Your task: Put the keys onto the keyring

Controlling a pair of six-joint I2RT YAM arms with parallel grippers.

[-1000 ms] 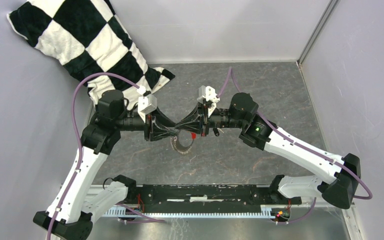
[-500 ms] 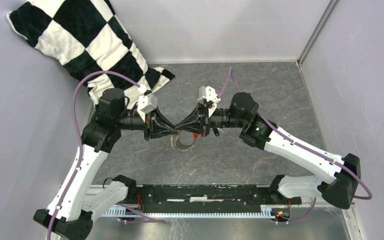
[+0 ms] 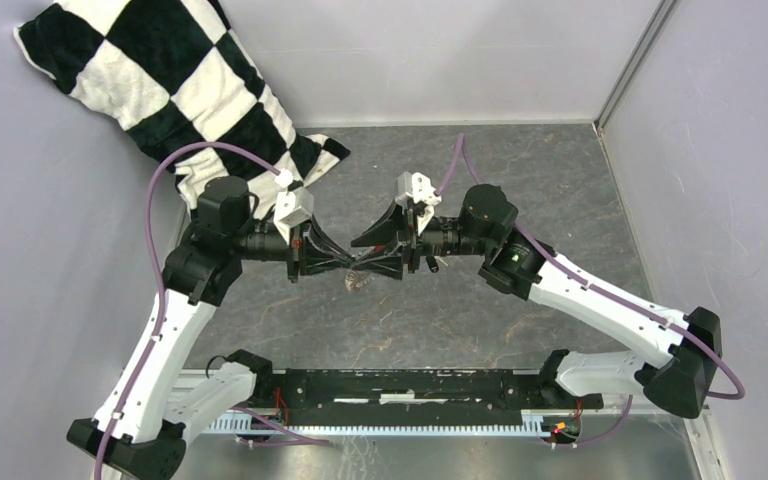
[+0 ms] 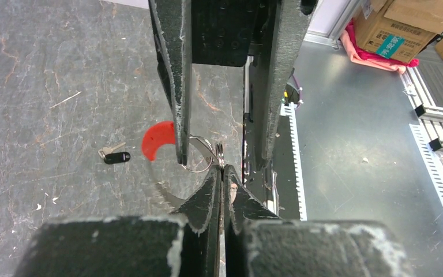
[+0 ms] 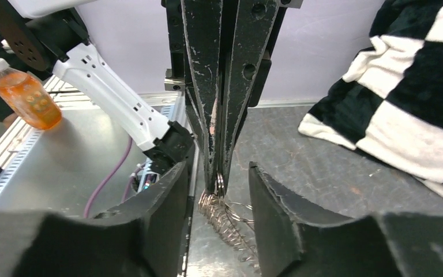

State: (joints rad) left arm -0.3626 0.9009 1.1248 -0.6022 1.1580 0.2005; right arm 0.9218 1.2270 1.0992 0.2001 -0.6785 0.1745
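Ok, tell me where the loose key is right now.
In the left wrist view the key lies on the table, just left of the red tag and apart from the keyring.

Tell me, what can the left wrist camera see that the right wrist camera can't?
Only the left wrist view shows the little black-headed key lying loose on the table, the red tag and some cardboard boxes. Only the right wrist view shows the checkered cloth and an orange bottle. Both show the keyring pinched in the shut left fingers, with the right fingers open on either side.
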